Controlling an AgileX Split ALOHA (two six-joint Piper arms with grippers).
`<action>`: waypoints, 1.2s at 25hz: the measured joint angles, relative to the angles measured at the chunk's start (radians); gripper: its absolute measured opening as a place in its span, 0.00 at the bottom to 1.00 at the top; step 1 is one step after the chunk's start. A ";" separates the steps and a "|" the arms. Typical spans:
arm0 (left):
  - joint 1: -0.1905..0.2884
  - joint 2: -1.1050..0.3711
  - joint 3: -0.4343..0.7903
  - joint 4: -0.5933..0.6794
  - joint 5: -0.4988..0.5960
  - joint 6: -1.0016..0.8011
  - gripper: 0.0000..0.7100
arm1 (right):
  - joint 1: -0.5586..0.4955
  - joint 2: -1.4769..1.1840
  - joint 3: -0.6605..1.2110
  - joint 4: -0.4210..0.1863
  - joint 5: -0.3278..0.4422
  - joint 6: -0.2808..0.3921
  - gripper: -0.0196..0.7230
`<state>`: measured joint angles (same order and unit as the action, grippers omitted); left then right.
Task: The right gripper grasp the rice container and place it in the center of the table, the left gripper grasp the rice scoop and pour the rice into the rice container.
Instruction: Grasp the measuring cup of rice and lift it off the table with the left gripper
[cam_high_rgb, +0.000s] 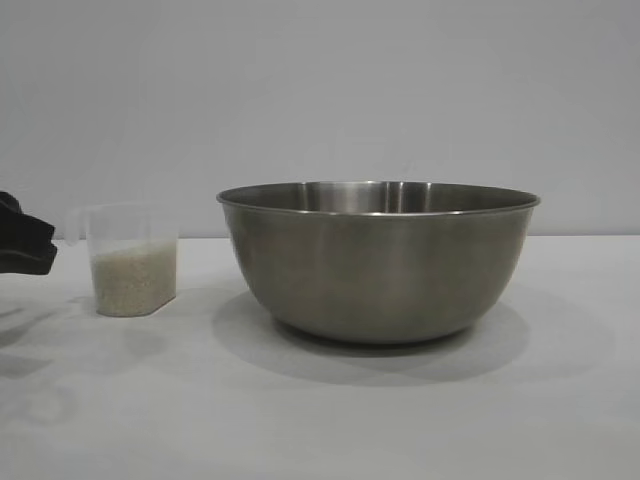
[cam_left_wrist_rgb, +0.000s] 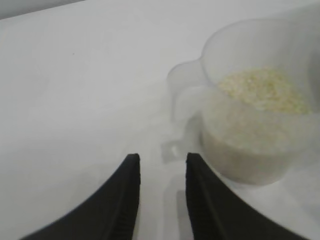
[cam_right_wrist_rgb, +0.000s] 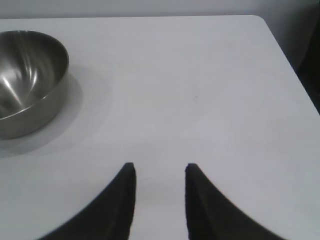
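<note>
The left gripper (cam_left_wrist_rgb: 161, 172) sits low over the table (cam_high_rgb: 330, 420), angled gently downward, its two fingers parted and holding nothing, tips just short of the rice scoop's (cam_left_wrist_rgb: 250, 105) handle. The scoop stands upright, partly filled with rice (cam_left_wrist_rgb: 262, 90), left of the rice container (cam_high_rgb: 378, 260), which sits near the table's middle. The right gripper (cam_right_wrist_rgb: 159, 180) hovers over bare table, well apart from the container, fingers parted and empty
</note>
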<state>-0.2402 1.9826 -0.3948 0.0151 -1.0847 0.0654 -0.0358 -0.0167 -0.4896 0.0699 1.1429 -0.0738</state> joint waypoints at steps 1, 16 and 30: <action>0.000 0.006 -0.011 0.002 0.000 0.000 0.29 | 0.000 0.000 0.000 0.000 0.000 0.000 0.34; 0.000 0.097 -0.147 0.032 0.000 0.000 0.29 | 0.000 0.000 0.002 0.000 0.000 0.000 0.34; 0.000 0.111 -0.245 0.187 -0.042 0.008 0.00 | 0.000 0.000 0.002 0.000 0.000 0.000 0.34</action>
<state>-0.2402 2.0937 -0.6401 0.2020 -1.1264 0.0734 -0.0358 -0.0167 -0.4879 0.0699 1.1429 -0.0738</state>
